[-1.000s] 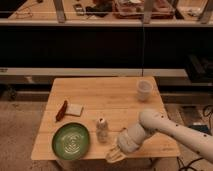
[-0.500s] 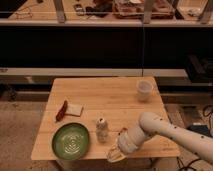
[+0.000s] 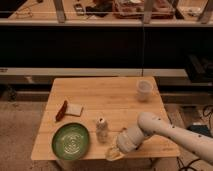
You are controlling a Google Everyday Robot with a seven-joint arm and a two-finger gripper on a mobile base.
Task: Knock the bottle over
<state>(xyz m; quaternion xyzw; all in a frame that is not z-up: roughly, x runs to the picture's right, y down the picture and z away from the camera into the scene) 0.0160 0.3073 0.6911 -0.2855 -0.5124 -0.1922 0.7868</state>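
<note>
The small clear-whitish bottle [image 3: 102, 129] with a pale cap stands upright on the wooden table [image 3: 110, 95], just right of the green plate [image 3: 71, 141]. My gripper [image 3: 114, 152] is at the end of the white arm [image 3: 165, 131] that reaches in from the lower right. It sits low near the table's front edge, just right of and below the bottle, close to its base.
A translucent white cup [image 3: 144, 89] stands near the table's far right corner. A slice of bread [image 3: 75, 109] and a reddish-brown strip [image 3: 61, 110] lie at the left. Dark shelving [image 3: 100, 40] runs behind the table.
The arm has shifted slightly, bringing the gripper a little closer to the bottle's base. The bottle still stands upright in the same spot.
</note>
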